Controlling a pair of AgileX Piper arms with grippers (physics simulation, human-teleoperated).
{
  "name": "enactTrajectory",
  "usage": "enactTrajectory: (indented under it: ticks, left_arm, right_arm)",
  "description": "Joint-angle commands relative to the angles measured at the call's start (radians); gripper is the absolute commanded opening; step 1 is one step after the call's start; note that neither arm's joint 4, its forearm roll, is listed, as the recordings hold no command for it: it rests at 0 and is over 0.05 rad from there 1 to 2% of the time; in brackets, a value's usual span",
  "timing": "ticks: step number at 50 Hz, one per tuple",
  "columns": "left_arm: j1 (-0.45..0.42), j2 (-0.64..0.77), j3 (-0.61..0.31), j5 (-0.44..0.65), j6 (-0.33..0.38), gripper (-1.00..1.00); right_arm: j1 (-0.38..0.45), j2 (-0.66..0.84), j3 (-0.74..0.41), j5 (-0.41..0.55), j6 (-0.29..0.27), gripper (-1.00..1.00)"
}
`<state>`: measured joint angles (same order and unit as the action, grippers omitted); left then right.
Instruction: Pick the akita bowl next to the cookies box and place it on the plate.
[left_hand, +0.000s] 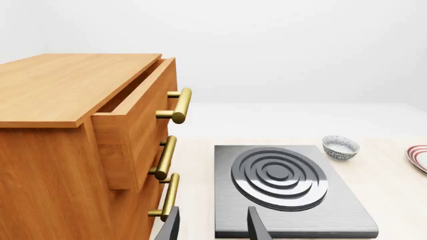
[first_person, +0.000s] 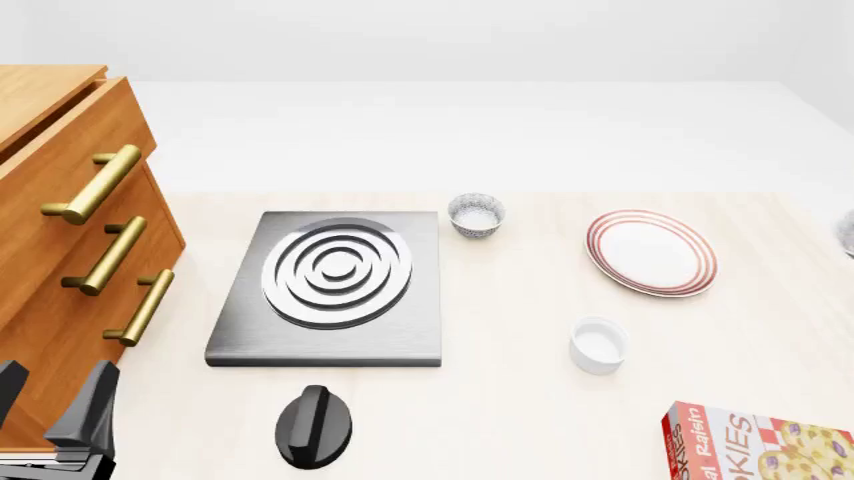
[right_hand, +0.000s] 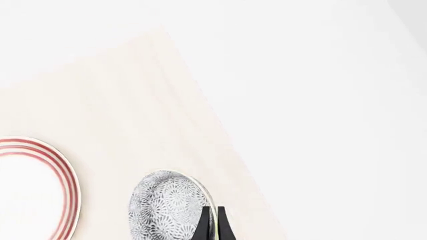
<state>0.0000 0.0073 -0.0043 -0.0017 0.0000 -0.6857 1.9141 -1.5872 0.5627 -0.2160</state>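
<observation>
Pale wooden desk (first_person: 534, 330) under a blank white backdrop, and things are spread wide here. Wooden drawer cabinet (first_person: 54, 230) stands on the left edge, the stove burner (first_person: 334, 285) beside it, a black knob (first_person: 316, 427) toward the near edge. The cookies box (first_person: 761, 445) pokes in at the near right corner.

Now the target: the akita bowl (right_hand: 170, 207) sits at the right edge, barely clipping into the front view, with the plate (first_person: 650, 252) just to its left. The look-alike bowl (first_person: 477, 215) by the burner's far corner is well away from the box, so that one's the decoy.

The right gripper (right_hand: 212, 225) has its fingers pressed nearly together over the bowl's rim — looks like a pinch on the wall, which suits a thin-sided bowl. The left gripper (left_hand: 212, 225) hangs spread apart by the cabinet, holding nothing. Short hop to the plate ahead, I'd say.
</observation>
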Motion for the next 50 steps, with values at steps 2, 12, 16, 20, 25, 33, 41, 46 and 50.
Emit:
enactTrajectory:
  ticks: [2, 12, 16, 20, 25, 33, 41, 46, 50]
  left_arm:
    - [0.000, 0.000, 0.000, 0.000, 0.000, 1.00]
    - [0.000, 0.000, 0.000, 0.000, 0.000, 1.00]
    - [0.000, 0.000, 0.000, 0.000, 0.000, 1.00]
    - [0.000, 0.000, 0.000, 0.000, 0.000, 1.00]
    - [0.000, 0.000, 0.000, 0.000, 0.000, 1.00]
    - [0.000, 0.000, 0.000, 0.000, 0.000, 1.00]
    - [0.000, 0.000, 0.000, 0.000, 0.000, 1.00]
    - [0.000, 0.000, 0.000, 0.000, 0.000, 1.00]
    - [0.000, 0.000, 0.000, 0.000, 0.000, 1.00]
  right_arm:
    - [0.041, 0.004, -0.090, 0.071, 0.076, -1.00]
    - [0.075, 0.037, -0.165, 0.125, 0.127, -1.00]
    - [0.120, 0.049, -0.180, 0.142, 0.183, -1.00]
    - [0.137, 0.062, -0.190, 0.152, 0.209, -1.00]
    - [0.142, 0.073, -0.197, 0.152, 0.220, -1.00]
    - [0.192, 0.092, -0.196, 0.159, 0.295, -1.00]
    - [0.214, 0.112, -0.198, 0.156, 0.329, -1.00]
    - [0.237, 0.125, -0.194, 0.148, 0.363, -1.00]
    - [0.248, 0.134, -0.193, 0.142, 0.383, -1.00]
